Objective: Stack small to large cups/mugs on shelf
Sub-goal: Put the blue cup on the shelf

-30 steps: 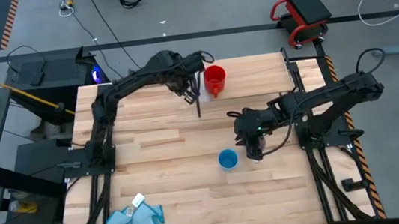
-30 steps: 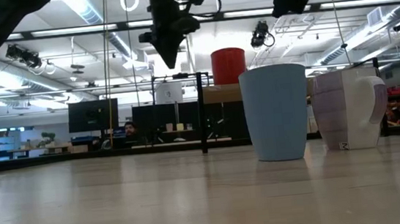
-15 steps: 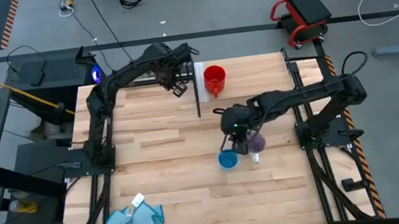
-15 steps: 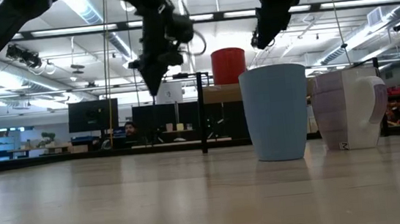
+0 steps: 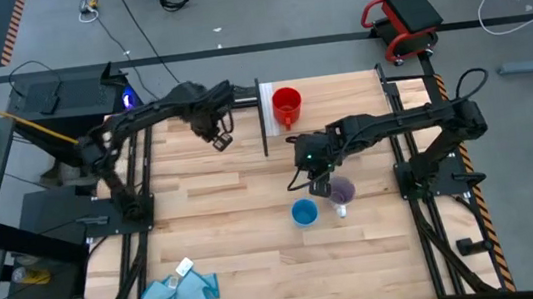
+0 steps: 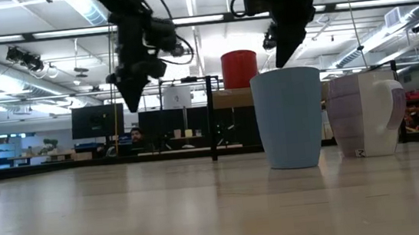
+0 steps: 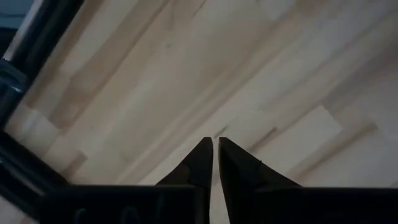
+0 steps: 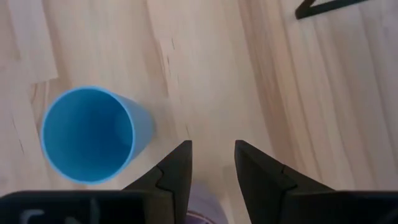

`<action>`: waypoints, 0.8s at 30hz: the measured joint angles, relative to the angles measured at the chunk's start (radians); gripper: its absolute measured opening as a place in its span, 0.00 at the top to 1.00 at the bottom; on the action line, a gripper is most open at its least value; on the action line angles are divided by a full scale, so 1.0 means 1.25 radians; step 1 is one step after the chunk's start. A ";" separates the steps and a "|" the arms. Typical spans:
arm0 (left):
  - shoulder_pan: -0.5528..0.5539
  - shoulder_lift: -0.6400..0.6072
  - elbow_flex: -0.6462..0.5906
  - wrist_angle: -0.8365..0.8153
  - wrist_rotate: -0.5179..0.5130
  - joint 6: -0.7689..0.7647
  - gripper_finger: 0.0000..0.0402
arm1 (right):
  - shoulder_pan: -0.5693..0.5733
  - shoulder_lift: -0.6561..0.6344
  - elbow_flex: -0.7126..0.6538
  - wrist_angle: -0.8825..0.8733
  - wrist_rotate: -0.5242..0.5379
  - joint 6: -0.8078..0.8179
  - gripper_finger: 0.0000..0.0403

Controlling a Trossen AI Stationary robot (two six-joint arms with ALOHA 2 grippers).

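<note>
The red mug (image 5: 287, 105) stands upright on the light-wood shelf (image 5: 341, 96) at the table's far side. On the tabletop, the blue cup (image 5: 304, 212) and the lilac mug (image 5: 342, 191) stand upright side by side; the low view shows the blue cup (image 6: 288, 117) and lilac mug (image 6: 363, 114) close up. My right gripper (image 5: 313, 171) hovers open above the table, just on the far side of those two, with the blue cup (image 8: 87, 134) below it. My left gripper (image 5: 220, 137) hangs shut over bare wood, left of the shelf.
A thin black shelf post (image 5: 262, 120) stands between my left gripper and the red mug. A light-blue cloth (image 5: 180, 292) lies at the table's near left corner. The wood in the middle and on the left of the table is bare.
My left gripper has drawn back from beside the red mug toward the table's left and slightly nearer. My right gripper has moved from above the lilac mug toward the left and the far edge, uncovering the mug. No mug has moved.
</note>
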 joint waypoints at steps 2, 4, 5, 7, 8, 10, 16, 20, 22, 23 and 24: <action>-0.020 -0.054 -0.061 0.046 0.001 -0.031 0.92 | -0.004 0.000 0.000 0.002 0.000 0.003 0.68; -0.045 -0.099 -0.115 0.076 0.002 -0.050 0.92 | -0.007 0.007 0.000 0.000 -0.001 0.005 0.68; -0.059 -0.116 -0.141 0.088 0.002 -0.055 0.92 | -0.007 0.013 0.000 -0.003 -0.001 0.005 0.68; -0.090 -0.144 -0.186 0.111 0.001 -0.079 0.91 | -0.007 0.029 0.000 -0.019 -0.001 0.005 0.68; -0.106 -0.156 -0.209 0.123 0.002 -0.096 0.91 | -0.004 0.037 0.001 -0.026 -0.007 0.005 0.68; -0.141 -0.167 -0.247 0.140 0.002 -0.118 0.90 | 0.006 0.052 0.002 -0.024 -0.028 0.005 0.68; -0.235 -0.171 -0.318 0.193 0.003 -0.156 0.89 | 0.045 0.059 0.003 -0.018 -0.036 0.008 0.68; -0.276 -0.171 -0.333 0.229 0.003 -0.157 0.90 | 0.086 0.059 0.003 -0.017 -0.044 0.031 0.68; -0.289 -0.171 -0.336 0.236 0.003 -0.159 0.90 | 0.112 0.059 0.003 -0.007 -0.044 0.033 0.68; -0.295 -0.171 -0.337 0.240 0.003 -0.160 0.90 | 0.123 0.059 0.003 0.000 -0.041 0.036 0.68; -0.299 -0.171 -0.337 0.245 0.003 -0.161 0.90 | 0.133 0.059 0.003 0.007 -0.040 0.041 0.68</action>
